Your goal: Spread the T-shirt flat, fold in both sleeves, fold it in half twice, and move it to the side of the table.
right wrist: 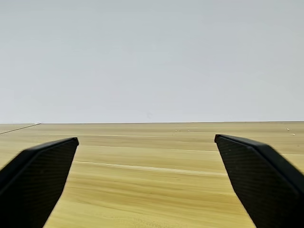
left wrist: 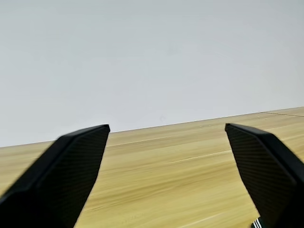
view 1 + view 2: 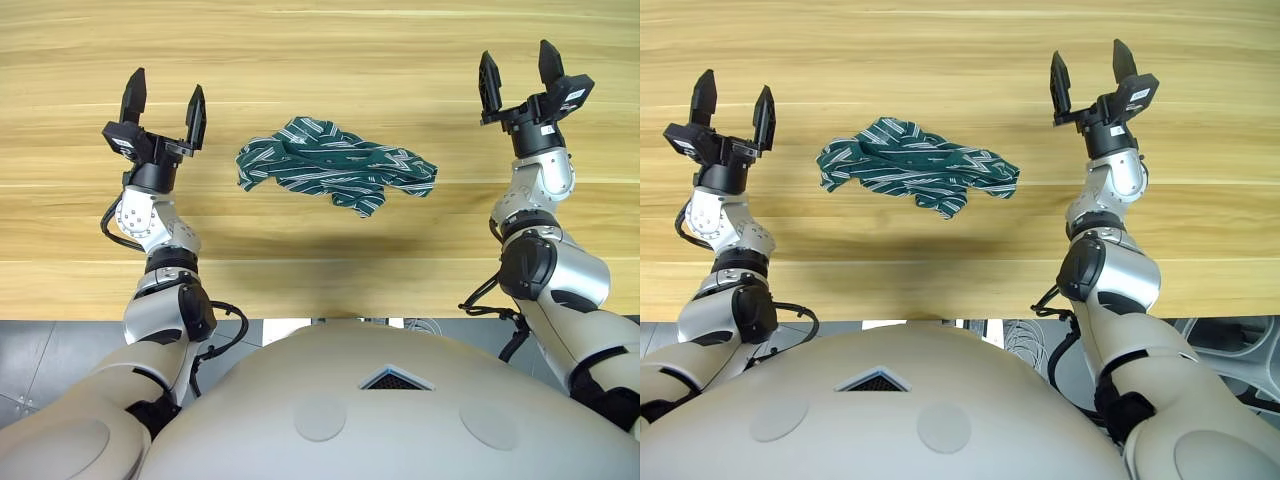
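In the left part of the head-camera frame, the left gripper point(image 3: 166, 92) is held above the wooden table point(image 3: 330, 40), in the upper part of the picture. Its two black fingers point(image 3: 134, 95) point toward the top of the frame and stand wide apart with nothing between them. It is near the shirt's left end but not touching it.

In the middle of the frame lies the T-shirt point(image 3: 335, 165), dark green with thin pale stripes. It is crumpled into a long, low heap that runs across the picture, with folds bunched on top of one another. A small flap hangs toward the bottom of the frame at its lower middle, and its right end tapers to a rounded lobe. It rests on the table's surface, closer to the near edge than to the far one.

In the upper right of the frame, the right gripper point(image 3: 518, 62) is held higher in the picture than the left one. Its fingers point(image 3: 488, 80) also point up and are spread apart, empty. It is well apart from the shirt's right end.

Each wrist camera looks out between its own two parted black fingers point(image 2: 66, 175) point(image 1: 259, 175) along the bare wood point(image 1: 147, 175) toward a plain pale wall point(image 2: 152, 57).
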Available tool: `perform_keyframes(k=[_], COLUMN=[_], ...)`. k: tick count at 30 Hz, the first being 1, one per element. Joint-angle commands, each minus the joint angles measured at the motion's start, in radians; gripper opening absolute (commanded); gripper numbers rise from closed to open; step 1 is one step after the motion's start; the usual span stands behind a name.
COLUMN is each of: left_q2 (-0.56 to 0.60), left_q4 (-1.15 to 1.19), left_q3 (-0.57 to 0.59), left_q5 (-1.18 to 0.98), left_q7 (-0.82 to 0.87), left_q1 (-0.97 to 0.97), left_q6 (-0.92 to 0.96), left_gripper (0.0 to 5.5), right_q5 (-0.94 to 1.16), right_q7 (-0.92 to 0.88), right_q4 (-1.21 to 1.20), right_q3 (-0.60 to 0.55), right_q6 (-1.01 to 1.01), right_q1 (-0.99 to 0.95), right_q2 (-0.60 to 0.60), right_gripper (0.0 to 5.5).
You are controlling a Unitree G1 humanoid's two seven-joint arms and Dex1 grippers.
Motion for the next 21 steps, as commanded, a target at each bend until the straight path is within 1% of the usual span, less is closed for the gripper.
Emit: perform_keyframes(k=[1, 21], left_q2=[0.017, 0.031], left_q4=[0.006, 0.024], left_q3=[-0.006, -0.007], left_q5=[0.017, 0.012], left_q7=[-0.001, -0.032], left_q1=[-0.001, 0.002], left_q6=[-0.011, -0.007], left_gripper=[4.39, 4.39], right_q5=[0.009, 0.025], right_q7=[0.004, 0.055], right_q4=[-0.009, -0.013], right_q3=[-0.003, -0.006], right_q6=[0.002, 0.006], right_q1=[-0.014, -0.013], right_q2=[-0.002, 0.003], right_gripper=[5.37, 5.37])
